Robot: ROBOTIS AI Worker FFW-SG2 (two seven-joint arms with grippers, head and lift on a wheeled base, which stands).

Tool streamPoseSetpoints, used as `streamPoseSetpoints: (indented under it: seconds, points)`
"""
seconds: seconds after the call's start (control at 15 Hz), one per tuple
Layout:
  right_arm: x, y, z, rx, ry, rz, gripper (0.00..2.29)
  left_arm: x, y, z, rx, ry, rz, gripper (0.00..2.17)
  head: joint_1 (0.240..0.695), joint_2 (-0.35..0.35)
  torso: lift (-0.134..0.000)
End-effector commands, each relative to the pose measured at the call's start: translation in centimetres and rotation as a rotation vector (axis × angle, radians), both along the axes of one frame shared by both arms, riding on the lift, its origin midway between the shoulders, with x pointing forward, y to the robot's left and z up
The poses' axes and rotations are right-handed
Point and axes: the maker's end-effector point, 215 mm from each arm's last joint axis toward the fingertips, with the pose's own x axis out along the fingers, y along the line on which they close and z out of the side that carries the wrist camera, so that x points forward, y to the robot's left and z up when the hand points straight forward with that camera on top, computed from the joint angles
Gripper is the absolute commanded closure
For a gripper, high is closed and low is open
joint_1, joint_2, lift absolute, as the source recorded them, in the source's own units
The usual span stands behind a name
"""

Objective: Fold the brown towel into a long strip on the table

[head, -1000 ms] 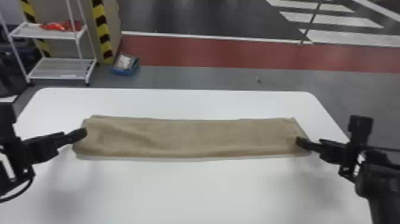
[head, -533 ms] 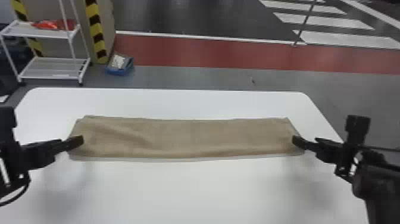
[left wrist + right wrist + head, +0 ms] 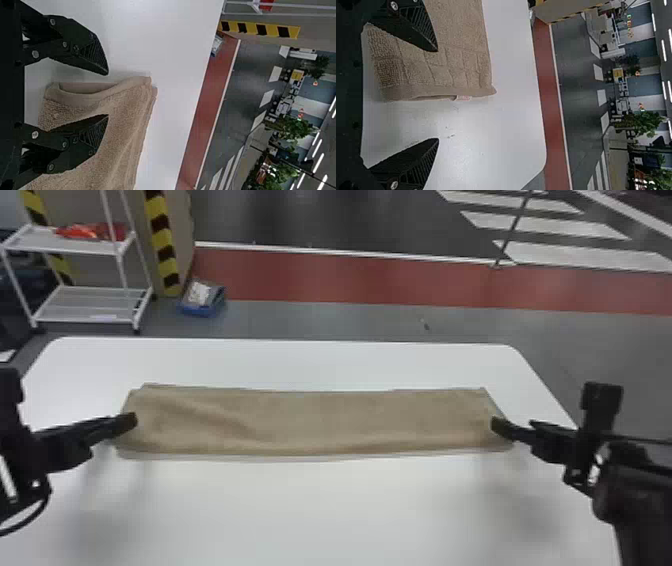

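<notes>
The brown towel [image 3: 310,422] lies across the table as a long flat strip, its front edge layered. At its left end is my left gripper [image 3: 131,421], and at its right end my right gripper [image 3: 496,425]. In the left wrist view the left gripper [image 3: 107,95] stands open, one finger over the towel [image 3: 123,134] and the other beside its folded end. In the right wrist view the right gripper [image 3: 438,95] is wide open, one finger above the towel [image 3: 455,51], the other over bare table.
The white table [image 3: 320,510] extends in front of and behind the towel. Past its far edge, on the floor, are a white rack [image 3: 90,305] and a blue box [image 3: 202,300] at the back left.
The head view has shifted slightly, moving the whole scene a little to the left. Both grippers stay by the towel's ends, and the towel keeps its shape.
</notes>
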Motion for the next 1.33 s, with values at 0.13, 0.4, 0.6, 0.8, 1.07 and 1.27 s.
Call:
streamPoseSetpoints:
  seconds: [0.13, 0.4, 0.6, 0.8, 1.07, 1.27]
  points:
    - [-0.2, -0.5, 0.0, 0.004, 0.002, -0.012, 0.08, 0.3, -0.4, 0.4, -0.001, -0.016, -0.002, 1.21, 0.695, -0.162, -0.123]
    - [0.2, -0.8, 0.7, 0.004, -0.015, -0.018, 0.09, -0.2, -0.2, 0.2, -0.006, 0.009, 0.001, 1.35, 0.695, -0.168, -0.123]
    - [0.4, -0.6, 0.9, 0.016, -0.022, -0.016, 0.09, -0.8, 0.0, 0.5, -0.014, 0.002, 0.006, 1.48, 0.695, -0.170, -0.123]
    - [0.4, -0.6, 0.9, 0.016, -0.022, -0.018, 0.09, -1.8, 0.6, 1.7, -0.022, -0.024, 0.015, 1.48, 0.695, -0.166, -0.123]
    - [0.0, -0.6, 0.5, 0.024, -0.016, -0.019, 0.09, -2.0, 0.8, 2.2, -0.023, -0.037, 0.018, 0.89, 0.695, -0.160, -0.123]
    - [-0.1, -0.3, 0.1, 0.028, -0.006, -0.016, 0.09, -1.4, -0.2, 1.7, -0.003, -0.040, -0.007, 0.06, 0.695, -0.165, -0.123]
